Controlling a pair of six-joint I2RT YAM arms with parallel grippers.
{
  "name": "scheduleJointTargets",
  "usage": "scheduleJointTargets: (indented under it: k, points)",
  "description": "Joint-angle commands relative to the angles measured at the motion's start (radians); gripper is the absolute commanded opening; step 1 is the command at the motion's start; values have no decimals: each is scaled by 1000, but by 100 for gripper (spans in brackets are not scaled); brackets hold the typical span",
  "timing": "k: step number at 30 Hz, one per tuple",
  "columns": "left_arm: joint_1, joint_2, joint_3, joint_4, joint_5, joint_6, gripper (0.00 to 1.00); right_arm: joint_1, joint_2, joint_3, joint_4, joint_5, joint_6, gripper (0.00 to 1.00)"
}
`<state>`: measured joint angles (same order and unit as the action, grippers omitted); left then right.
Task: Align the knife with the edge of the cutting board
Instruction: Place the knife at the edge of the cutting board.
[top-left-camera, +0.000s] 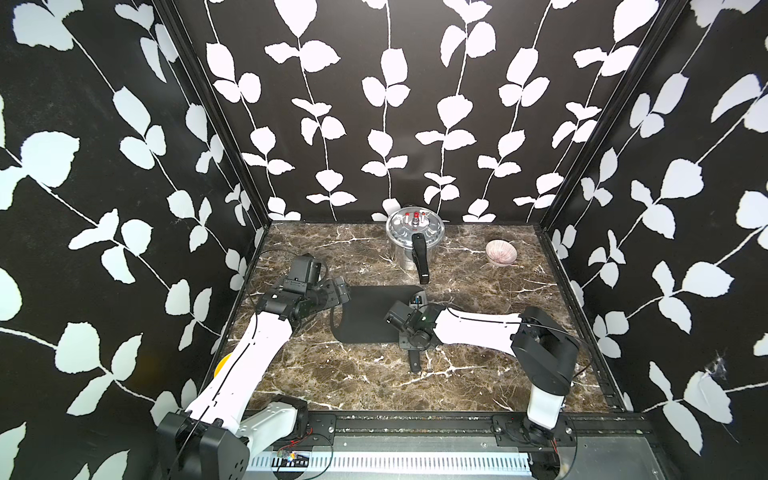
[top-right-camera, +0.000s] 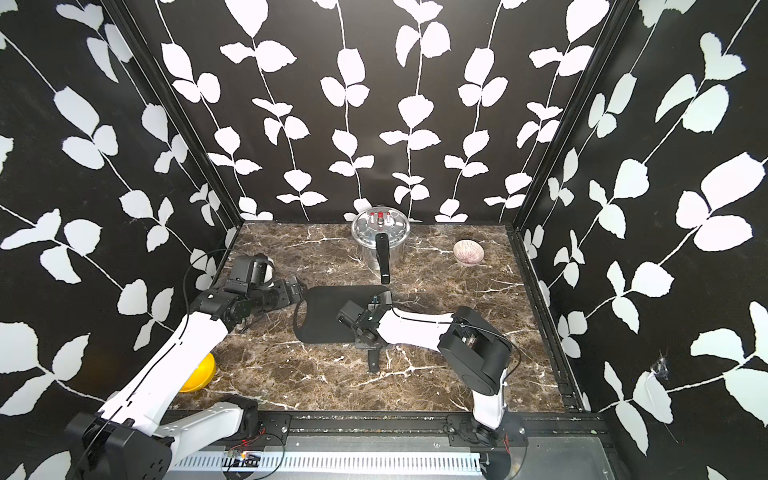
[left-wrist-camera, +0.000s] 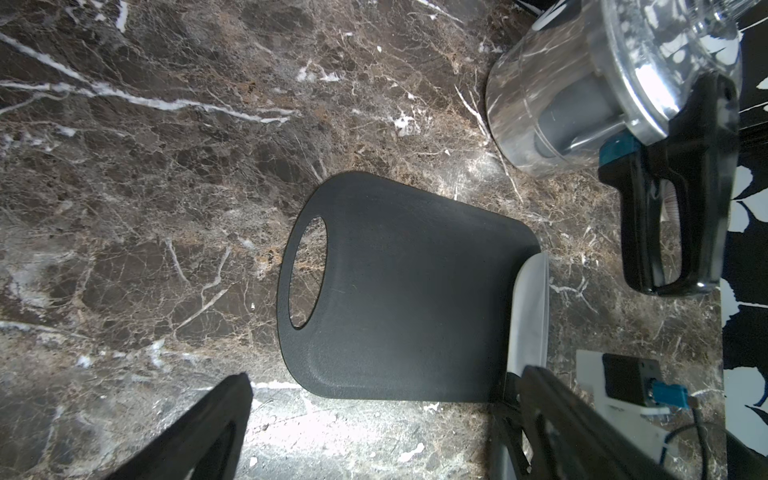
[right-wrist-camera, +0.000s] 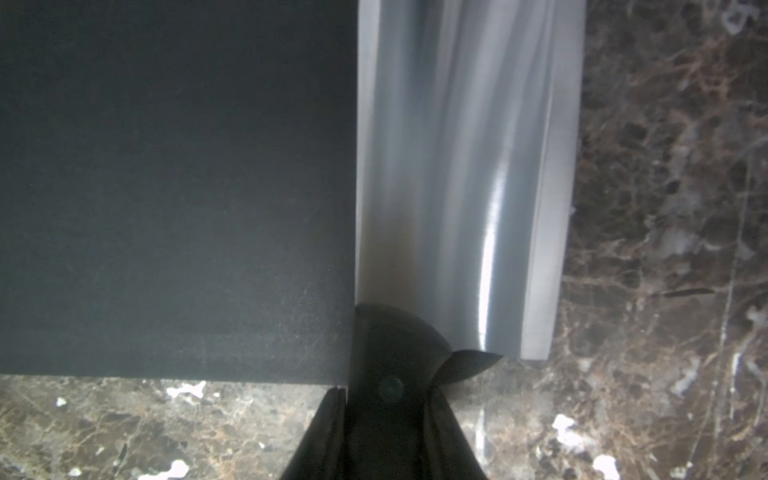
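The counter (top-left-camera: 332, 374) carries 1 cutting board (top-left-camera: 365, 316) and 1 knife (right-wrist-camera: 457, 166). The blade lies parallel along the board's 3 o'clock end with no gap showing, and the handle points to 6 o'clock. The right pincer (right-wrist-camera: 388, 399) is clamped on that handle. The left pincer (top-left-camera: 341, 292) hovers at the board's 9 o'clock end, fingers apart and empty. 1 steel pot (top-left-camera: 409, 237) stands at 12 o'clock, 1 shell-patterned bowl (top-left-camera: 501, 252) at 2 o'clock and 1 yellow bowl (top-right-camera: 199, 372) at 8 o'clock.

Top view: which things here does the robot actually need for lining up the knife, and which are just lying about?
Needed: the knife, held at its handle by the right end effector; the cutting board.
Just lying about: the steel pot; the small striped bowl; the yellow round thing.
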<state>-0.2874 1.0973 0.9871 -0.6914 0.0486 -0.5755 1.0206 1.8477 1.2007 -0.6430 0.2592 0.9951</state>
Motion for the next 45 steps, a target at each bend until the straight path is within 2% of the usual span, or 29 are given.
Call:
scheduleJointTargets:
  k: [1, 20, 27, 36, 45]
  points:
    - [-4, -13, 17, -12, 8, 5, 98, -6, 13, 18, 33, 7, -9, 11]
    - [-5, -11, 9, -5, 8, 8, 98, -3, 34, 2, 41, -20, -2, 11]
    - [-4, -9, 7, 1, 10, 9, 98, -2, 26, 1, 39, -15, -5, 17]
    - [-4, -5, 13, 6, 12, 11, 98, -3, -5, 14, 22, -9, -7, 35]
    - [-3, -7, 0, 32, 11, 14, 98, -2, -64, 28, -39, 0, -5, 61]
